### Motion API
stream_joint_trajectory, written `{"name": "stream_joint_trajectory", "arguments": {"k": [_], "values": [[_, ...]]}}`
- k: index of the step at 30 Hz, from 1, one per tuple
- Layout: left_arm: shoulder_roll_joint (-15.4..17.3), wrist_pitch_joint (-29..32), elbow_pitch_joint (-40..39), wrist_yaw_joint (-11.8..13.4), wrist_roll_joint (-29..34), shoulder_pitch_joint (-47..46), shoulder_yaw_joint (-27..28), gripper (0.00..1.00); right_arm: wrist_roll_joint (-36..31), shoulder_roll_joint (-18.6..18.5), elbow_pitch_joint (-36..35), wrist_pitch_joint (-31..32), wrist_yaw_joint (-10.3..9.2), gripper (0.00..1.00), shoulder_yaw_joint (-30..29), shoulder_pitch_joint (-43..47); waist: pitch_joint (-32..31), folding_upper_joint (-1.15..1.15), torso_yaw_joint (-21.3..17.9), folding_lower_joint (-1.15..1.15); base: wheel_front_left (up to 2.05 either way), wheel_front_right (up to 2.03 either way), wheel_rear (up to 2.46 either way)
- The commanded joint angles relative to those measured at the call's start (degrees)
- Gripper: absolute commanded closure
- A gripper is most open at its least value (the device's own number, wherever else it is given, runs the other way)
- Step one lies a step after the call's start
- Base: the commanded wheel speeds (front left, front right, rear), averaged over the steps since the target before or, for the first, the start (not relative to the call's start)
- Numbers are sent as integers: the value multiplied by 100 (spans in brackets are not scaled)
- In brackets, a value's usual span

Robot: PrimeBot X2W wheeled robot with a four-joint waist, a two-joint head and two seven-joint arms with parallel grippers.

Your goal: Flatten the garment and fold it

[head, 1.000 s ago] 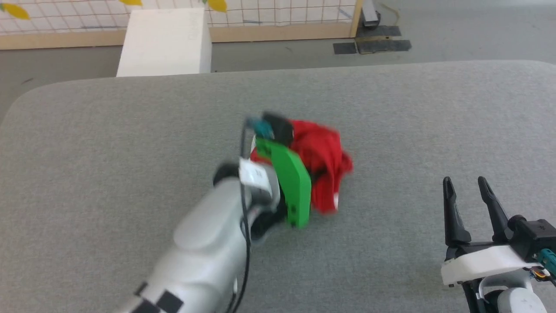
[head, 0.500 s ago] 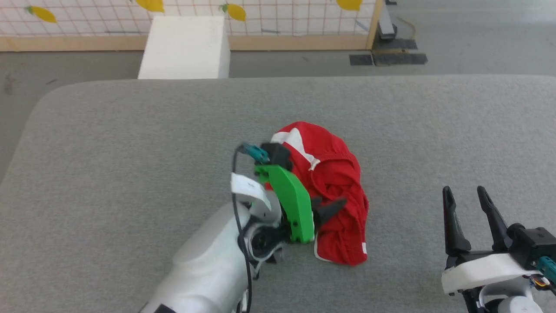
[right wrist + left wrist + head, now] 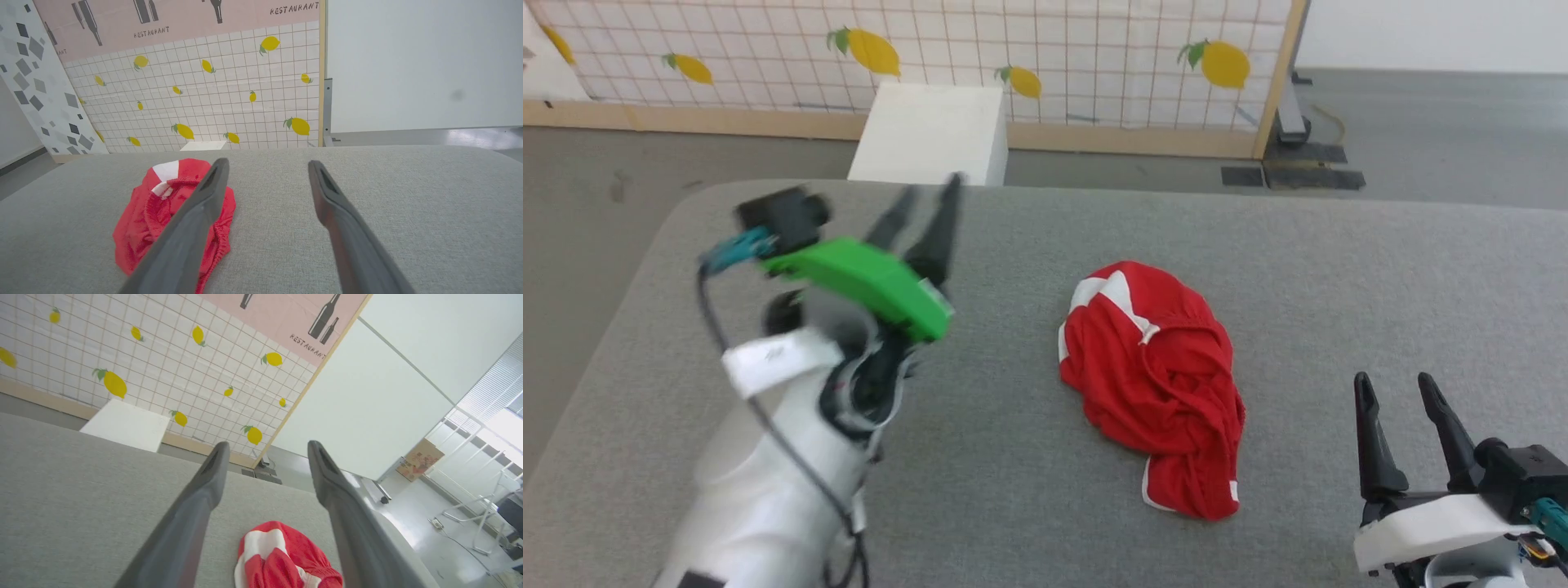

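Over the far left corner of the grey fabric-covered table (image 3: 1045,229) the left jaws stand open and empty, the crumpled bright red thin fabric garment with white trim (image 3: 1156,384) lies in a heap near the table's middle, and at the near right corner the right jaws are open too.

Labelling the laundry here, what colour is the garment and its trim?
The garment is bright red with white trim stripes, clearest in the head view.

Thin red cloth garment (image 3: 1156,384) on matt, felt-like grey table (image 3: 1045,237).
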Motion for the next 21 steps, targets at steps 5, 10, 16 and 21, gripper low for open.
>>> {"name": "stream_joint_trajectory", "arguments": {"k": [5,10,16,21], "values": [[631,-961,-351,399,1050,705,-49,0,82,0,-76,119,-8,0,48,119,-143,0,175,0,0,0,0],[754,-1180,-701,589,1869,1405,-153,0,37,0,-113,314,-8,0,94,122,-73,0,264,0,0,0,0],[481,-1192,-1424,724,2560,2151,293,0,68,0,-128,832,-8,0,227,-19,125,0,246,0,0,0,0],[187,-1193,-1894,679,2976,2634,785,0,82,0,-121,1546,-8,0,594,-436,311,0,177,0,0,0,0]]}}
